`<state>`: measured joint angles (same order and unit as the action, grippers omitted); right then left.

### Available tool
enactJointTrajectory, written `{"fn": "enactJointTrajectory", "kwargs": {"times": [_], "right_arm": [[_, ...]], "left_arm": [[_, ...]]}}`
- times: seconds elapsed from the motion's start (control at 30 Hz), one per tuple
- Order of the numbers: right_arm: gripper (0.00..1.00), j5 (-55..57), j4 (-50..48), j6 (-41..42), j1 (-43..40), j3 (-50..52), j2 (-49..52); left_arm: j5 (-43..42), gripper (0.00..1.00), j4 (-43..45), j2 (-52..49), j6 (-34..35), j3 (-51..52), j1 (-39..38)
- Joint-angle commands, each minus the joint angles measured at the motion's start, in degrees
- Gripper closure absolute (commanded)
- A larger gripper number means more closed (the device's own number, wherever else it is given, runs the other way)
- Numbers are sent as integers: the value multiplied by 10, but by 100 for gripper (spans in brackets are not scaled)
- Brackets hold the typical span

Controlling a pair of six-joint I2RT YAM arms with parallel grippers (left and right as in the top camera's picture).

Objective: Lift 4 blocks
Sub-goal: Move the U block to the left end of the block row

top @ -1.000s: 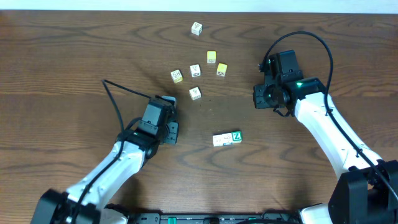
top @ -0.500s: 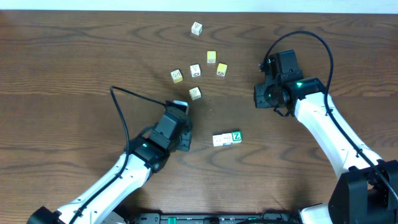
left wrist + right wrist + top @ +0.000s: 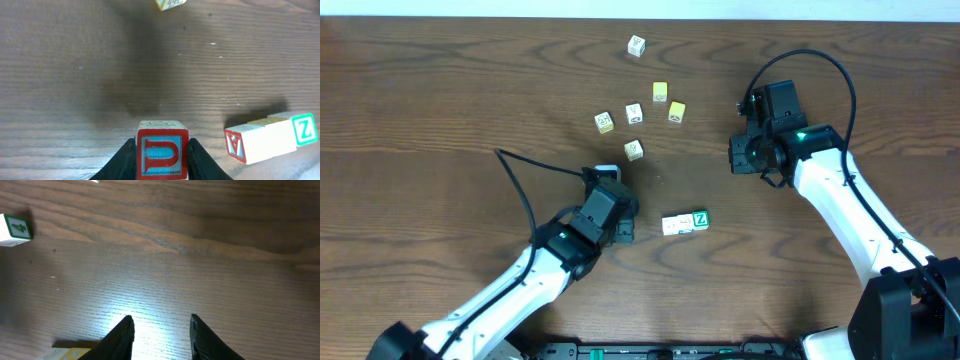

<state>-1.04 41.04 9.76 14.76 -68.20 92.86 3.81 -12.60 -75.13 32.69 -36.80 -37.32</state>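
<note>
1. One red-faced block (image 3: 162, 145), marked U, sits clamped between the fingers of the left gripper (image 3: 162, 159), just left of the green Z block (image 3: 303, 129).
2. A white block (image 3: 250, 142) with a red A sits one block away from the Z block's left side.
3. From overhead the left gripper hides the held block; only the left wrist view shows its red face.
4. Far right of the Z block, the right gripper (image 3: 162, 332) stands partly open over bare table (image 3: 200, 255), holding nothing.

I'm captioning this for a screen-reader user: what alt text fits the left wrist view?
The left claw grips a red-bordered letter cube at bottom centre, over a dark wooden table. To its right lie a red-A cube and a green-Z cube, with another cube between them.
</note>
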Motion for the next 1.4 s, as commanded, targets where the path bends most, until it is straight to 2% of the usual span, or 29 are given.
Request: {"fn": "enactJointTrajectory", "kwargs": {"times": [0.0, 0.23, 0.67, 1.37], "right_arm": [[67, 8, 3, -7, 3, -3, 2], [67, 8, 5, -7, 3, -3, 2], [69, 8, 5, -7, 3, -2, 2], [71, 8, 5, -8, 3, 5, 2]], "left_arm": [[-10, 75, 17, -33, 28, -15, -2], [-34, 75, 48, -75, 30, -23, -2], [-31, 75, 59, -76, 59, -24, -56], [-32, 75, 67, -91, 96, -23, -69]]}}
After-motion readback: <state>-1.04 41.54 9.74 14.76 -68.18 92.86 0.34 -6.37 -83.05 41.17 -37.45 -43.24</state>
